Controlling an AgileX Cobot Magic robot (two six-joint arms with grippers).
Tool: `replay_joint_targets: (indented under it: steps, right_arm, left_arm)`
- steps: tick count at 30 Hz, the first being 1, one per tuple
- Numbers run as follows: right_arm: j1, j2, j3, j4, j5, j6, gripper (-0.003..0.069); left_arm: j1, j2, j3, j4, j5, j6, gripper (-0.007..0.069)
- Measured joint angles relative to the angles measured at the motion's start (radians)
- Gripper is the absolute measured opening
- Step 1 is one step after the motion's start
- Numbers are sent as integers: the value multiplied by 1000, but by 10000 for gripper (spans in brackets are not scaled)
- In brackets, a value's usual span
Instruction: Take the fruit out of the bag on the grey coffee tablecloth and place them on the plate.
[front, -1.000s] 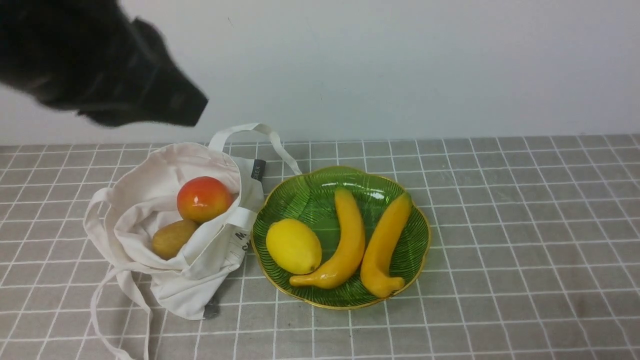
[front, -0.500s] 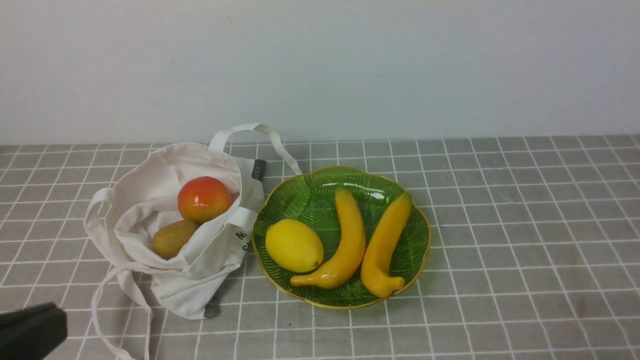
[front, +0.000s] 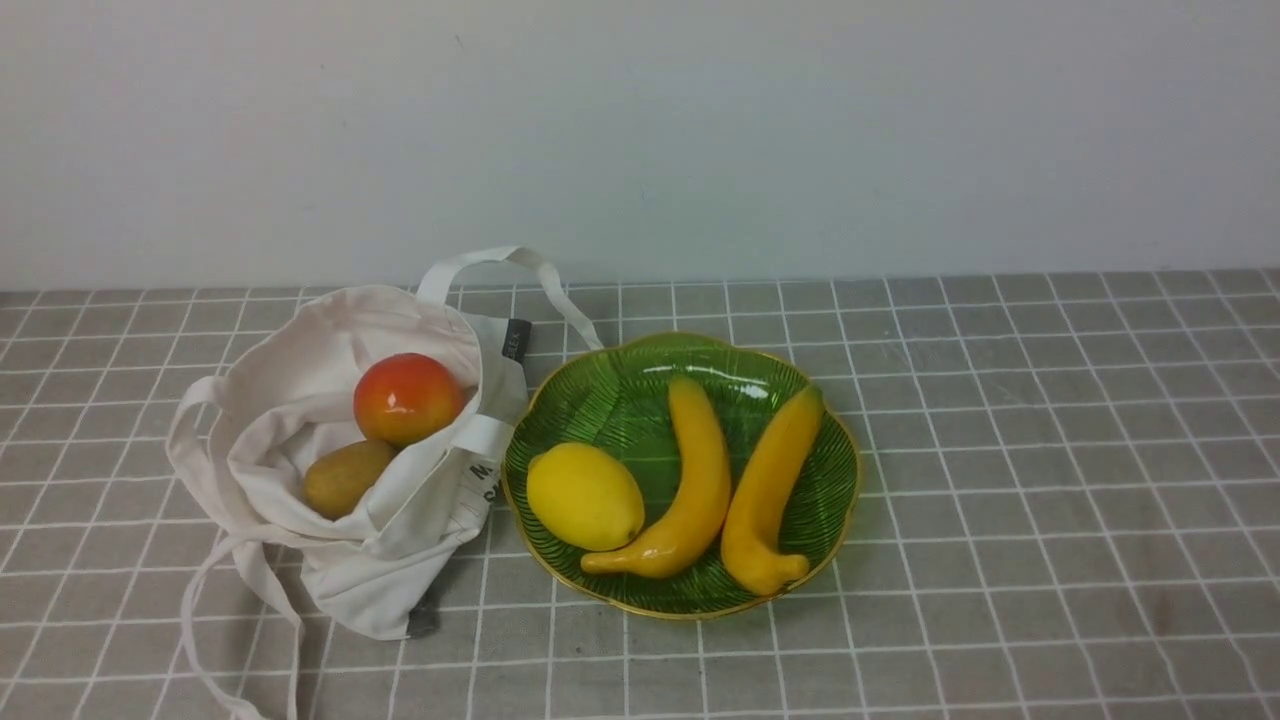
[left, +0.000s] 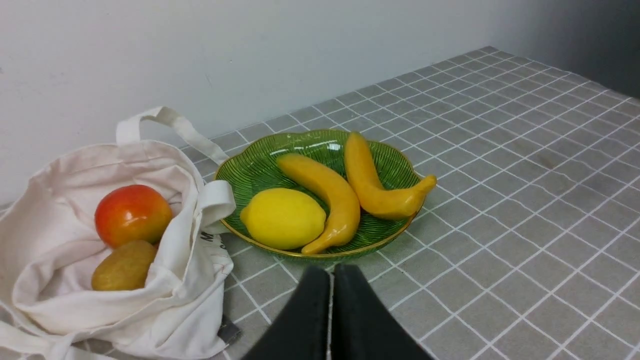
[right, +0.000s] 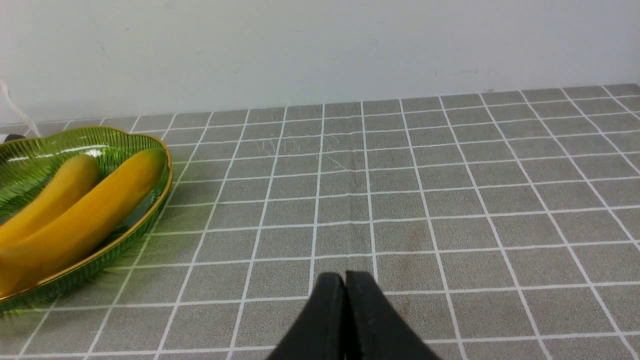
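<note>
While both the left gripper (left: 332, 272) and right gripper (right: 345, 280) sit clenched and empty, one lemon (front: 585, 497) and two bananas (front: 690, 480) lie on the plate (front: 620, 385); at nine o'clock, the bag (front: 300, 390) holds one red-orange fruit (front: 408, 398) and one kiwi (front: 345, 477)

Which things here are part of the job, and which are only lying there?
Part of the job:
- lemon, on the plate
- red-orange fruit, in the bag
- kiwi, in the bag
- two bananas, on the plate

Only lying there:
- grey checked tablecloth
</note>
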Motion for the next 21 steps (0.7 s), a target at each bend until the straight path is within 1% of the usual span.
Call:
replay_joint_targets:
  steps: [2,5,8,9,11,13,15,16,17,18,21]
  right_arm:
    - [0,0,0,0,0,0,-14]
    - [0,0,0,0,0,0,-14]
    - [0,0,0,0,0,0,-14]
    - [0,0,0,0,0,0,-14]
    - [0,0,0,0,0,0,-14]
    - [0,0,0,0,0,0,-14]
    - [0,0,0,0,0,0,-14]
    - [0,0,0,0,0,0,-14]
    - [0,0,0,0,0,0,-14]
    - [0,0,0,0,0,0,-14]
    - [0,0,0,0,0,0,-14]
  left_arm:
    - [0,0,19,27,-3,-3,-8]
    - [0,0,61,74,-48,-27,-8]
    - [0,0,152,172,-184,-106,-8]
    - [0,0,170,193,-209,-124,-8]
    - [11,0,230,277,-280,-200,-8]
    - [38,0,266,327,-309,-261,-8]
    - [100,0,301,358,-314,-331,-8]
    - [136,0,312,358,-316,-340,-8]
    - [151,0,314,358,-316,-340,-8]
    - [209,0,329,354,-323,-339,-8]
    - [321,0,365,323,-352,-298,-8]
